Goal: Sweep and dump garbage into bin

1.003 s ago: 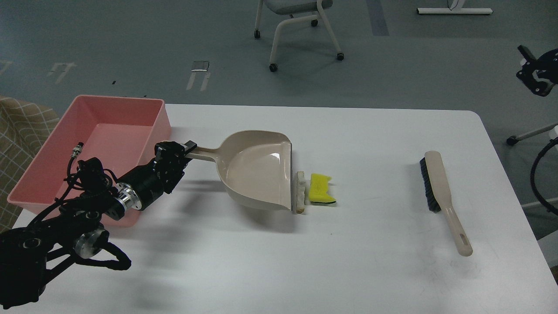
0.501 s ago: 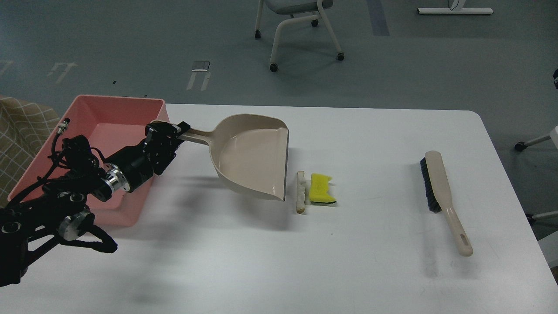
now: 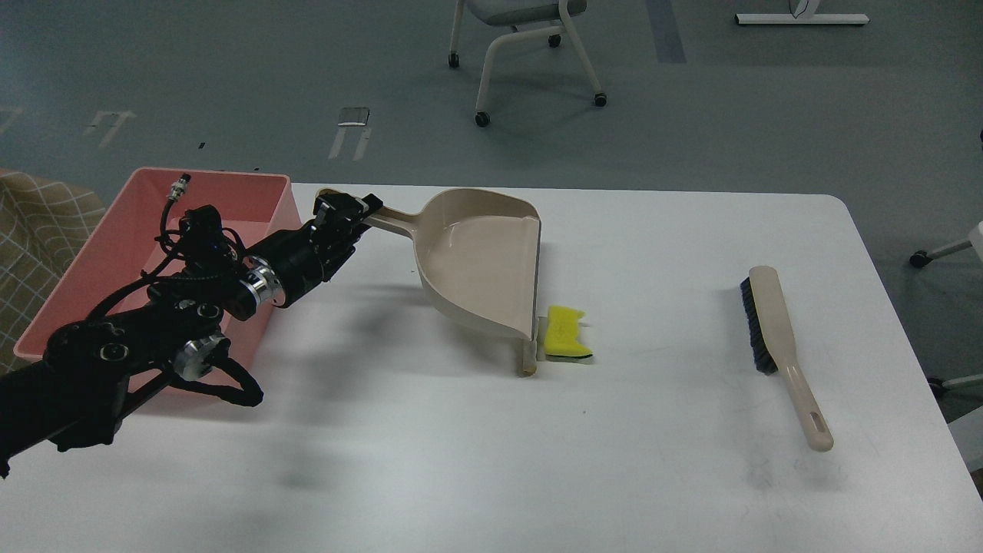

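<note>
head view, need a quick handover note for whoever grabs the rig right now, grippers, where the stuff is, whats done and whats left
Left gripper: shut on the dustpan handle, pan lifted and tilted above the table.
Right gripper: not in view.
Garbage: yellow sponge chunk lies on the table beside the pan's front lip; the bread slice is mostly hidden under that lip, only its near end showing. Neither is in the pan.
Brush: lying untouched on the table to the right.
Pink bin: at the table's left edge; no garbage visible inside.
Done: dustpan grasped.
Left: set the pan down, pick up the brush, sweep both pieces in, dump into the bin.
</note>
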Robot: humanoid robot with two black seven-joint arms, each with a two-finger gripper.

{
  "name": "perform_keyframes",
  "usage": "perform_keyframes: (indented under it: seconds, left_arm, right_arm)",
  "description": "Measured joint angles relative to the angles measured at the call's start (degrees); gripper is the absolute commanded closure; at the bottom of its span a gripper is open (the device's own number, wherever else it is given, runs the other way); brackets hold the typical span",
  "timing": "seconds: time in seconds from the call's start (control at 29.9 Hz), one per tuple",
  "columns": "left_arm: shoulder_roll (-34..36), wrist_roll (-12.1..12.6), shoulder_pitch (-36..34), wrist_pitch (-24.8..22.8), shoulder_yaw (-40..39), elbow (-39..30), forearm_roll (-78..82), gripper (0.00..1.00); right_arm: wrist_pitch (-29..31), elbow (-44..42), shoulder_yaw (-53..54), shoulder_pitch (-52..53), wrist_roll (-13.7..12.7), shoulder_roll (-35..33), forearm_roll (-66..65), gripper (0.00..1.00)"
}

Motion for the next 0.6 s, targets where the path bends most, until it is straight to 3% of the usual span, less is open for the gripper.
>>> perform_keyframes:
  seconds: [0.23,0.6]
  left_arm:
    - [-1.33,-0.12,0.63,0.20,0.08,0.09,0.12,1.00]
    - [3.07,-0.41,2.07,0.16,0.06,-1.51,1.34,1.00]
  right_arm:
    - [0.00,7.42,-9.67,1.16,3.64,-8.15,-1.83,0.00]
    - [-0.05,8.90,-16.49,0.39,4.09,-6.69,-2.15,0.04]
